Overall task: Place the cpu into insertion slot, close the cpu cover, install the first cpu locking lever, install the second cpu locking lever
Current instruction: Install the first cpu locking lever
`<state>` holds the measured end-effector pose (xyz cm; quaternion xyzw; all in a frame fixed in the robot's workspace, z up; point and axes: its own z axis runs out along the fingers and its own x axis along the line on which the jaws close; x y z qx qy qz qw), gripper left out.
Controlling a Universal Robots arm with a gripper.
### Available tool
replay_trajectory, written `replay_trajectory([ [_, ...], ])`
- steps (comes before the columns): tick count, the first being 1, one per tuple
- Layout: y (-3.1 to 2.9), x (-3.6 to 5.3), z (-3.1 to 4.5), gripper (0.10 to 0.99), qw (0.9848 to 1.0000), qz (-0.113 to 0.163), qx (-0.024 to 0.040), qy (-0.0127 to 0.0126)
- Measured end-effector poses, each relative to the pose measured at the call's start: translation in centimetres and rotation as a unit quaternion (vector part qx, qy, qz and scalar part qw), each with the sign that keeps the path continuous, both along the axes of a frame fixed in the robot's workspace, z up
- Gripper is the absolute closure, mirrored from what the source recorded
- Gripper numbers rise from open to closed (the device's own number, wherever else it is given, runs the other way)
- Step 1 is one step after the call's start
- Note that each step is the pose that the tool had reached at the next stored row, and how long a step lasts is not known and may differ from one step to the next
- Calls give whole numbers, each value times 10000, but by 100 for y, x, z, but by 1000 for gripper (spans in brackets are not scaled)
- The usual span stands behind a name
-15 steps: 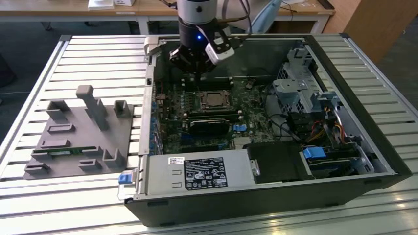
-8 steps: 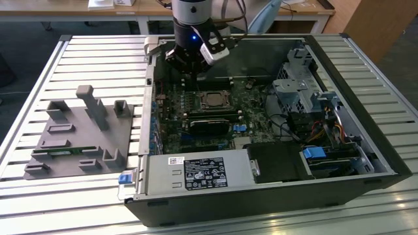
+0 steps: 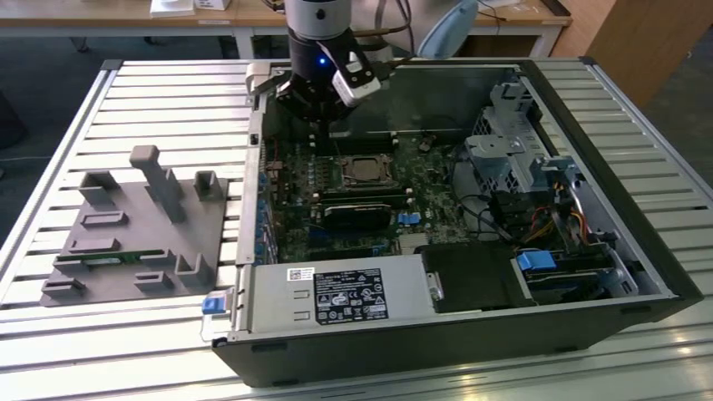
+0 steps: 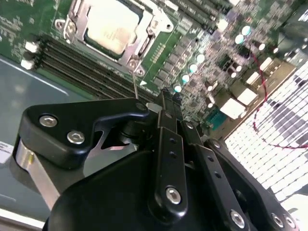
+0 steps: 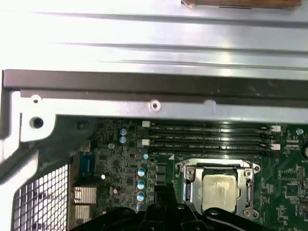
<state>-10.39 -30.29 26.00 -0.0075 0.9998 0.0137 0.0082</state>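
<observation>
The cpu lies flat, face up, inside the insertion slot. It is square, so no side is longer, and its edges run parallel to the slot's rim. My gripper, pressed together, hovers near the slot's corner.

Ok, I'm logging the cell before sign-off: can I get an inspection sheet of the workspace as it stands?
Surface: slatted metal table; an open PC case lies on it.
Job's things: cpu sits in the board, with the cover framing it; whether the levers are latched cannot be told.
Clutter: grey fixture tray beside the case, on the exterior view's left.
Grippers: gripper hangs over the board, apart from the cpu.
Cables: coloured wires by the drive bays; red wire at the board's edge.
Surroundings: desk and chair behind the table.
</observation>
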Motion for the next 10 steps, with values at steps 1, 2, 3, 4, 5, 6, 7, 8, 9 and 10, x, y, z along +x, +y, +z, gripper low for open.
replay_trajectory([
  [1,26,-3,-10,980,10000,0,0,0],
  [2,52,-4,-19,980,10000,1,0,0],
  [3,78,-5,-29,980,10000,0,0,0],
  [4,94,-4,-41,980,10000,0,1,0],
  [5,108,-4,-51,980,10000,0,0,0],
  [6,121,-4,-58,980,10000,0,0,0],
  [7,129,0,-62,980,10000,0,0,0],
  [8,134,10,-65,980,10000,1,0,0],
  [9,138,26,-66,980,10000,1,1,0],
  [10,139,46,-67,980,10000,1,0,0],
])
